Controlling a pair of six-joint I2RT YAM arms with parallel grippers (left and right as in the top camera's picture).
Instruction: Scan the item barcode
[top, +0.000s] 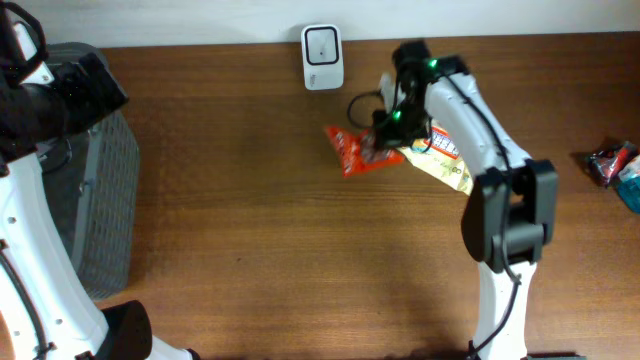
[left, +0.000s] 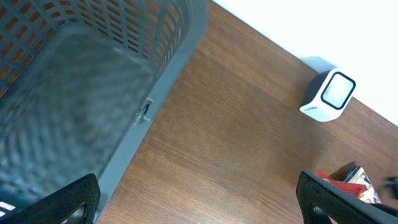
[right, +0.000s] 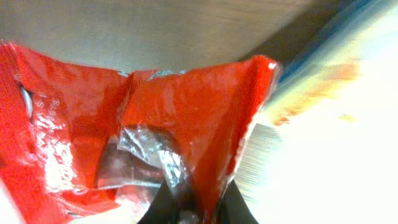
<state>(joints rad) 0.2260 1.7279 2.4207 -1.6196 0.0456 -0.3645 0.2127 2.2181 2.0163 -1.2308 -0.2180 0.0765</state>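
**Packet pinched, scan not yet made**

Your right gripper is clamped shut on the red crinkly plastic snack packet, and that's the only part of the job you can count as done. The packet sits low over the brown wooden table. I can't tell whether it is resting there or just lifted. It is near the small white box-shaped barcode scanner at the far edge but apart from it, and nothing faces the scanner window. My read is that the grasp is made, while the lift, the presentation and the scan itself are all left to do.

The overhead view gives you the layout. The red packet's right end meets a flat yellow-and-white pouch, so it could drag along when you lift. More wrapped items lie at the right edge, well apart. The grey plastic mesh basket stands on the left.

The right wrist view shows what the overhead can't. The black fingertips nip only a fold of red and clear crumpled film at the packet's edge, which looks to me like a thin hold. No barcode shows on this face, and I can't tell where it is printed.

The left wrist view adds two things. Your left gripper has its jaws spread wide and holds nothing, over bare wood beside the basket wall. It also shows the scanner's window at an angle, and a corner of the red packet at lower right.
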